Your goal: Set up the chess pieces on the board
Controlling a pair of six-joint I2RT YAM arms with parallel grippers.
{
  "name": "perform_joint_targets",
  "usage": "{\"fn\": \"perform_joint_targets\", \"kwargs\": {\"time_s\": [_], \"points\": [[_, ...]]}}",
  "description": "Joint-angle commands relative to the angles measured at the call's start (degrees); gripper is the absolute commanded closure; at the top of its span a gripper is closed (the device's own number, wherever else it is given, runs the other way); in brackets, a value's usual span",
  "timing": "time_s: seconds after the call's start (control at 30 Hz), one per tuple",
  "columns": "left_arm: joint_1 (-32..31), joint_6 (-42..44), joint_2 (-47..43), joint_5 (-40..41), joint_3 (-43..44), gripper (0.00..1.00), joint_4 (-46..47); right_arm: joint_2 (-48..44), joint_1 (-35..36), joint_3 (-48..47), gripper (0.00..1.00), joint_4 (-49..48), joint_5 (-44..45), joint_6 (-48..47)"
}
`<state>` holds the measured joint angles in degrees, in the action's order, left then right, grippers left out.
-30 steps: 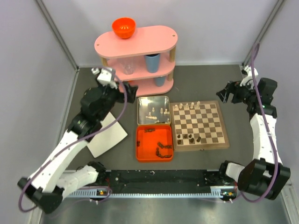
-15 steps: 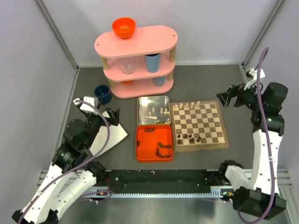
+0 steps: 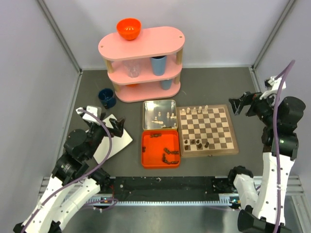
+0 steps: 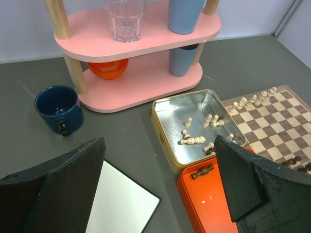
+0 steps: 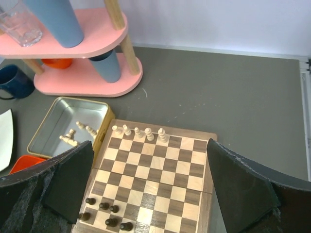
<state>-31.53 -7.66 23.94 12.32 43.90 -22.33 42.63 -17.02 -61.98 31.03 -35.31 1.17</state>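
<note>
On board [image 3: 214, 131]: cream chess pieces [image 5: 149, 135] far row, dark near; left claw [image 4: 159, 145], right claw [image 5: 149, 144] spread, empty.

the board [image 3: 214, 127] lies flat on the dark surface [image 3: 209, 87], turned slightly askew. it is a square of dark-brown and cream checkers inside a light wood border. five cream pieces [image 5: 137, 132] stand upright in a row along its far edge, from the left corner to about the middle. a small cluster of dark pieces [image 5: 103, 206] stands upright at its near left corner, in two loose rows. other cream figures [image 4: 194, 141], some upright and some toppled, sit in the silver tin [image 3: 150, 109] just left of the board. other dark figures [image 3: 168, 154] lie jumbled in the orange tray [image 3: 153, 156] beside its near left edge.
</note>
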Motion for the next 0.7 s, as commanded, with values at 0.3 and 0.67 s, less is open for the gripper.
{"fn": "perform_joint_targets", "kwargs": {"time_s": [0.3,0.67], "points": [[0.2,-2.4,-1.4,-2.6,-0.4,0.01,-1.1,-6.3,-0.2,0.8,0.01,-0.1,10.3,5.8],[0.2,-2.6,-0.7,-2.4,0.3,0.01,-1.6,-5.1,-0.1,2.6,0.01,-1.8,10.5,6.1]]}}
